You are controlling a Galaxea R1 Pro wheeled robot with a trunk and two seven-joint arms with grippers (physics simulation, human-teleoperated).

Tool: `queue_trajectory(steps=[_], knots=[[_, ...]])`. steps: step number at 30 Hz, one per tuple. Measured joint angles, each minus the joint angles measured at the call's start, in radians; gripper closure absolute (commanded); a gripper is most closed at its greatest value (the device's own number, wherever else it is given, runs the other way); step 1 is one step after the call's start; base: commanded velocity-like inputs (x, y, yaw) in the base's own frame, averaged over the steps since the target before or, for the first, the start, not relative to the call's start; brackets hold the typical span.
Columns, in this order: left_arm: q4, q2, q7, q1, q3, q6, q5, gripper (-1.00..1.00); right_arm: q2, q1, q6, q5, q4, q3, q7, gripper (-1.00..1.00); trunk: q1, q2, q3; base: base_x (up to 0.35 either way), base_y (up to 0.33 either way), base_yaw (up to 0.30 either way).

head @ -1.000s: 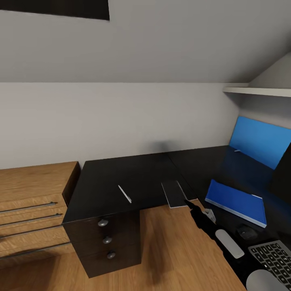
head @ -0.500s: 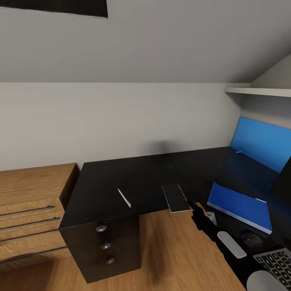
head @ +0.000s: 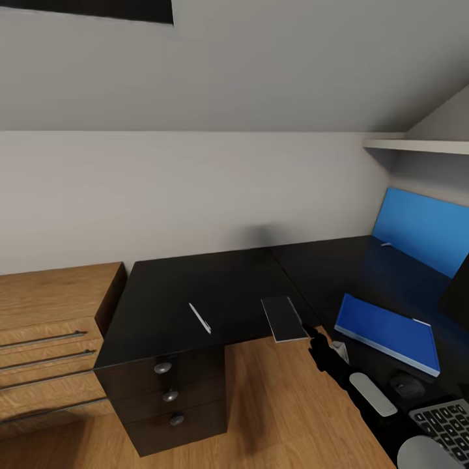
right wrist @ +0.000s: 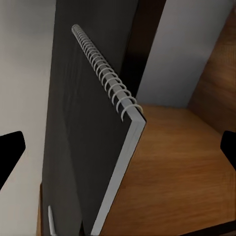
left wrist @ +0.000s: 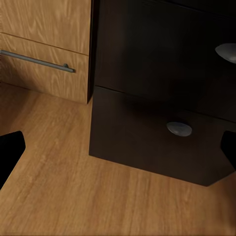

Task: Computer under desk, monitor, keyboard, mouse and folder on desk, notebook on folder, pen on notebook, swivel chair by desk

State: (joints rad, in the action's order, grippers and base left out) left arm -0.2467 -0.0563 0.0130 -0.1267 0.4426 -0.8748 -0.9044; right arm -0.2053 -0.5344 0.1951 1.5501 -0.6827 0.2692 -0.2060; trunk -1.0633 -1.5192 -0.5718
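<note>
Desk (head: 215, 286): black, L-shaped; wooden dresser (head: 52, 312) just left.
Notebook (head: 283, 318): overhanging near edge.
Pen (head: 200, 317): left of notebook.
Folder (head: 387, 332): right wing, mouse (head: 406, 385) and keyboard (head: 449, 423) nearer.
Right gripper (head: 312, 337): fingers spread, empty, beside notebook.
Left gripper (left wrist: 118, 147): wide apart, empty, facing drawer knobs (left wrist: 179, 129).

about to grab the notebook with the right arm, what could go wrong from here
The notebook overhangs the front edge of the desk, so a nudge from the right gripper, which sits just beside its corner, might tip it to the floor. The gripper looks open in the right wrist view, fingertips wide of the spiral-bound book. The pen lies apart from it; a wide sweep could roll it.
</note>
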Motion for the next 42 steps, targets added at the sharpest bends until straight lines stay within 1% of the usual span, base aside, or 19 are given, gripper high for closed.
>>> queue_trajectory(steps=[4,17,26,42], knots=[[0.000,0.000,-0.005,0.000,-0.001,0.000,-0.001,-1.00,0.000,0.000,-0.001,0.000,0.000,0.001,0.000,-1.00,-0.015,-0.028,-0.013,0.000,0.000,0.000],[0.000,-0.002,-0.007,0.000,0.004,-0.001,0.005,-1.00,0.001,0.000,-0.003,-0.002,0.001,0.004,0.001,-1.00,-0.015,-0.028,-0.013,0.000,0.000,0.000],[0.000,-0.004,-0.009,0.000,0.003,-0.001,0.004,-1.00,0.016,0.000,-0.005,-0.004,0.003,0.004,0.001,-1.00,-0.015,-0.028,-0.013,0.000,0.132,0.000],[0.000,-0.004,-0.009,0.000,0.003,-0.001,0.004,-1.00,0.019,0.000,-0.005,-0.005,0.003,-0.003,0.002,-1.00,-0.015,-0.028,-0.013,0.000,0.015,0.000]])
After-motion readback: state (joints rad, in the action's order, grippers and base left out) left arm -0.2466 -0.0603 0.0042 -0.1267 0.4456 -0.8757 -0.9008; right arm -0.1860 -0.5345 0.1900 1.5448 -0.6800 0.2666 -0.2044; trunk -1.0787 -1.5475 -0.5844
